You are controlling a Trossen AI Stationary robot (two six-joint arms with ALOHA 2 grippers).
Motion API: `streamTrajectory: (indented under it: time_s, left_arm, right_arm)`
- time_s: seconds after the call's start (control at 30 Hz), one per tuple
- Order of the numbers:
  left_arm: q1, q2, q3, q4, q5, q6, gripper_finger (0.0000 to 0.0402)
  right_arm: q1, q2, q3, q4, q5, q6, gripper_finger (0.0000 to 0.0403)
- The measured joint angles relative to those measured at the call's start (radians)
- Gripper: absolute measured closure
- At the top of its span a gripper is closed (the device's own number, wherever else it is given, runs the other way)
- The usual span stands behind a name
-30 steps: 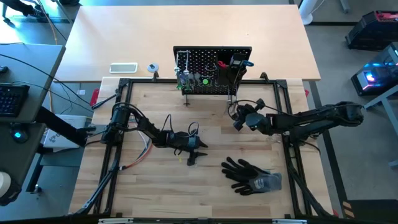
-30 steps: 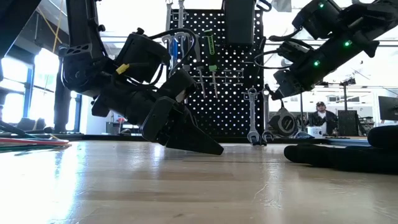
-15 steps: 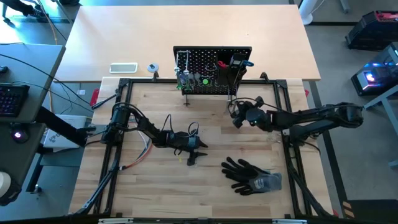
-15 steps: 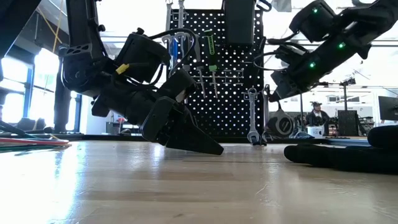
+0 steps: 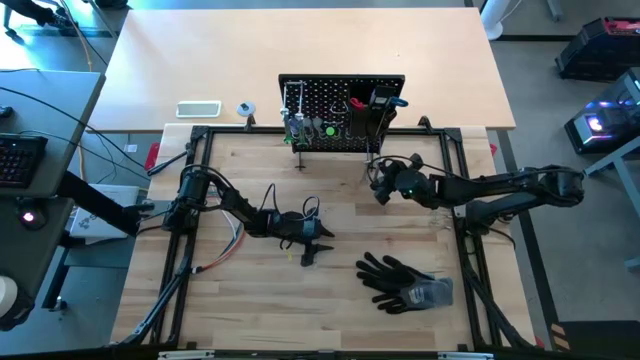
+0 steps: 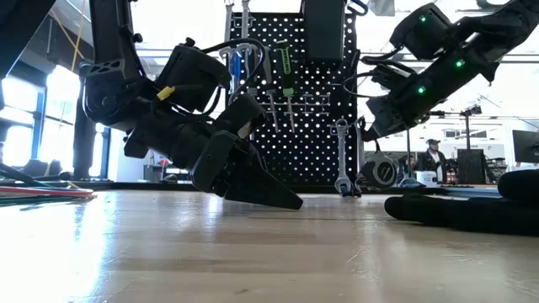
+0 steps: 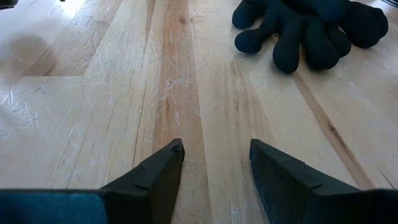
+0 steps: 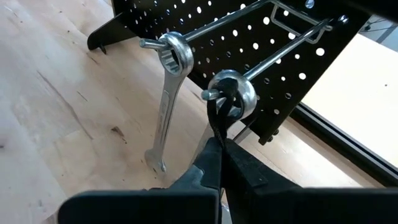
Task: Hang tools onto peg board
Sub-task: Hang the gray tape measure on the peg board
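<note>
Right wrist view | wrenches on peg board (image 8: 323, 56) hooks: two (image 8: 166, 106) (image 8: 231, 94)

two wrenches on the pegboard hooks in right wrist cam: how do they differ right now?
The free wrench hangs from its hook by its ring end, untouched, its whole shaft in view, pointing down toward the table. The other wrench also has its ring on a hook, but the right tool is shut on a thin black strap loop at that hook, in front of the wrench's shaft. Shared: both silver, both rings threaded on neighbouring hooks of the peg board.
</note>
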Motion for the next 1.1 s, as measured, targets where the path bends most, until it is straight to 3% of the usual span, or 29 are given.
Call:
streamTrajectory:
  time_s: [0.8, 1.1]
  left_arm:
    - [0.000, 0.000, 0.000, 0.000, 0.000, 0.000, 0.0220]
    - [0.000, 0.000, 0.000, -0.001, 0.000, -0.005, 0.0220]
  right_arm:
    - [0.000, 0.000, 0.000, -0.024, -0.033, 0.000, 0.0399]
    - [0.001, 0.000, 0.000, -0.035, -0.030, 0.019, 0.0309]
